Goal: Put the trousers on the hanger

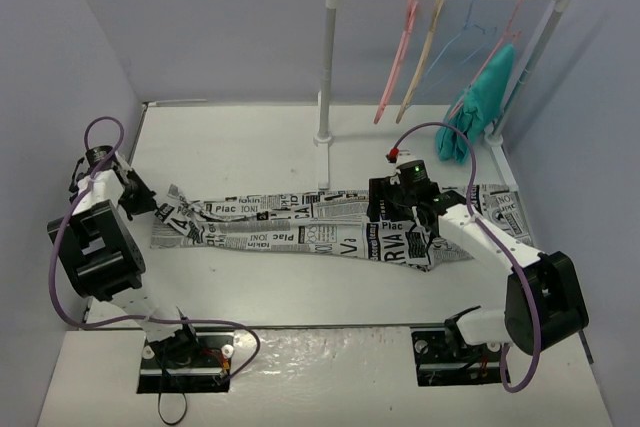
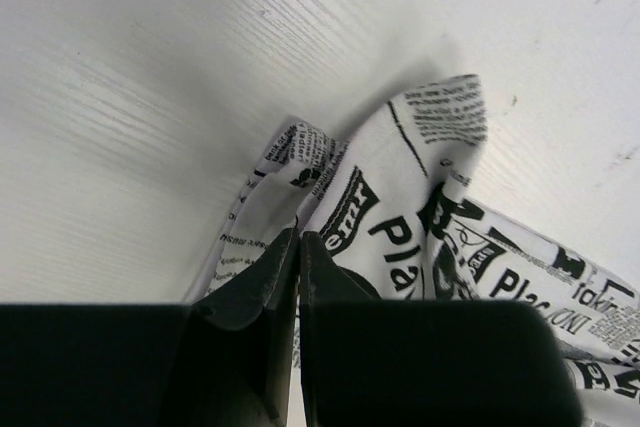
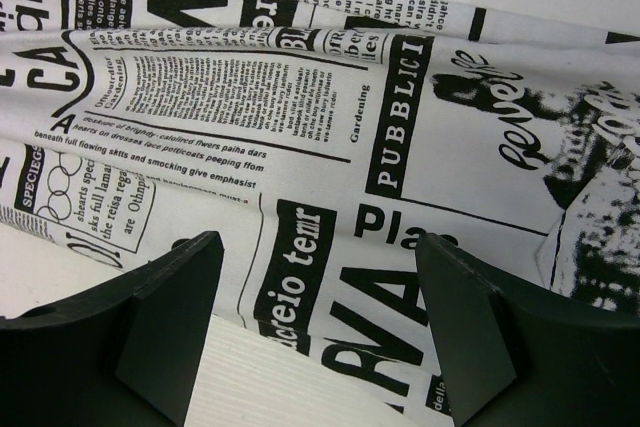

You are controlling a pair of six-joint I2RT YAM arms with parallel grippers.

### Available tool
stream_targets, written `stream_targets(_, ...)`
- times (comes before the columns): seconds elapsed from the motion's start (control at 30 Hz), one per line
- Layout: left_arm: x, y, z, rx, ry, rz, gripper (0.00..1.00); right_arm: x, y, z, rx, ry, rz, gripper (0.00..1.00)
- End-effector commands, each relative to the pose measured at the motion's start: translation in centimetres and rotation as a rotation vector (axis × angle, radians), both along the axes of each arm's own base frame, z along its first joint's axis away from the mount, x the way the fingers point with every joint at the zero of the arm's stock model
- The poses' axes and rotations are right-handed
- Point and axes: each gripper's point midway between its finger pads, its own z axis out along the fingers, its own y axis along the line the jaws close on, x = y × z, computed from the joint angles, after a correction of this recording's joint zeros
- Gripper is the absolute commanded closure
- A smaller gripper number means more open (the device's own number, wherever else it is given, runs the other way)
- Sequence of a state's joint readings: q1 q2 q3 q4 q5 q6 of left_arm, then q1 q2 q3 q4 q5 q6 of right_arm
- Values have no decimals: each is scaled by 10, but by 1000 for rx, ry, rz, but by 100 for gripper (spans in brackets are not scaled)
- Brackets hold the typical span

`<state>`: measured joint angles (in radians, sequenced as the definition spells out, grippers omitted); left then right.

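The trousers (image 1: 290,227), white with black newspaper print, lie stretched flat across the middle of the table. My left gripper (image 1: 143,202) is at their left end. In the left wrist view it (image 2: 299,234) is shut, with a raised fold of the trousers (image 2: 420,177) pinched at its tips. My right gripper (image 1: 395,209) hovers over the wider right part. In the right wrist view it (image 3: 318,242) stands open, the trousers (image 3: 300,97) lying flat beneath and nothing between its fingers. The pink hanger (image 1: 395,57) hangs on the rail at the back.
A white clothes rack (image 1: 325,67) stands at the back of the table. Beside the pink hanger hang a tan hanger (image 1: 425,57), a thin blue wire hanger (image 1: 465,37) and a teal garment (image 1: 480,102). Grey walls close both sides.
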<state>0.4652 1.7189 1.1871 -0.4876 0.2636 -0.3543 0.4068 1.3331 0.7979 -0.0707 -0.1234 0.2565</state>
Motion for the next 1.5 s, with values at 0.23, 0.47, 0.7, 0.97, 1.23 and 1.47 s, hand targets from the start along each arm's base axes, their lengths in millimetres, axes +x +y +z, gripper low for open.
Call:
stream_targets(0.23, -46, 4, 63, 133, -24, 121, 100, 9, 7, 16, 29, -62, 19, 25)
stream_targets(0.47, -56, 4, 19, 115, 36, 185, 96, 12, 15, 21, 27, -66, 59, 26)
stream_targets(0.7, -58, 16, 48, 197, -26, 262, 57, 15, 27, 24, -8, -68, 113, 28)
stream_targets(0.97, 30, -102, 105, 227, -270, -381, 55, 15, 51, 34, -3, -85, 194, 32)
stream_targets(1.23, 46, -243, 71, 145, -272, -1044, 54, -4, 36, 46, -21, -115, 185, 30)
stream_targets(1.47, 43, -296, 52, 76, -220, -1303, 54, -19, 24, 56, -1, -139, 142, 29)
